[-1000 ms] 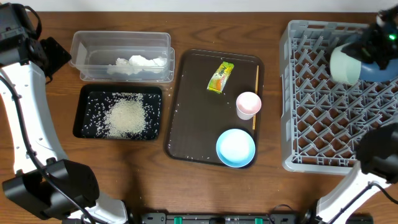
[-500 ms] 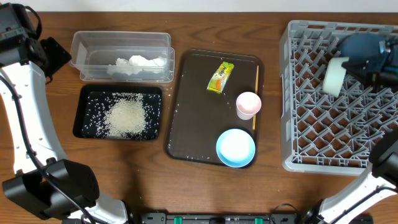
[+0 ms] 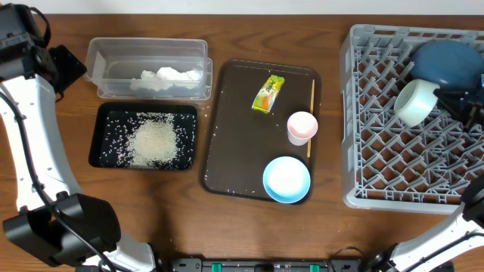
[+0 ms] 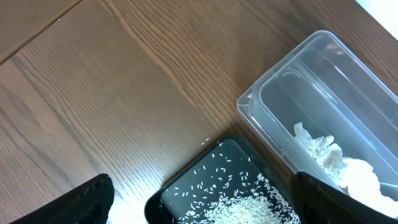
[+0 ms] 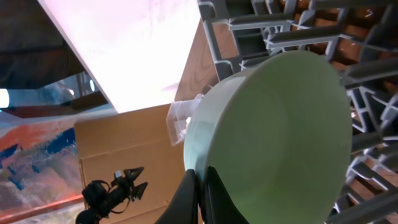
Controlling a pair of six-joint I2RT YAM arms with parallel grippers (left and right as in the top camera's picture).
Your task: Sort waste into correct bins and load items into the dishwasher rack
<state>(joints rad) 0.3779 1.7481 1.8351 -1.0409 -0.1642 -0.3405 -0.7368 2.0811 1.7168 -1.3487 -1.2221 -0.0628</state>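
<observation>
Grey plastic pegs are the main hazard. The mint green bowl hangs tipped on its side over the dishwasher rack, mouth facing right. The right fingers are pressed together on only a thin stretch of its rim. So narrow a pinch could let the bowl swivel or slip, and a rim catching on a peg on the way down would likely lever it out of the hold. Whether its lower edge already touches the lattice I cannot tell. The dark blue plate sits in the rack just beside the bowl, toward the far right corner. A push that way could knock it or wedge the two together. Released on its side, the bowl might roll across the pegs.

Nothing stands in the rack's left half. On the brown serving tray lie the snack wrapper, the pinkish-white cup, the light blue bowl and the wooden stick. The stick runs along the tray's right edge just beside the cup, and looks thin and probably awkward to lift. The tissue is in the clear tub and the rice in the black tray, with stray grains around the heap. The left fingers are spread wide and hold nothing, above the bench near those two bins and well apart from the rack.
</observation>
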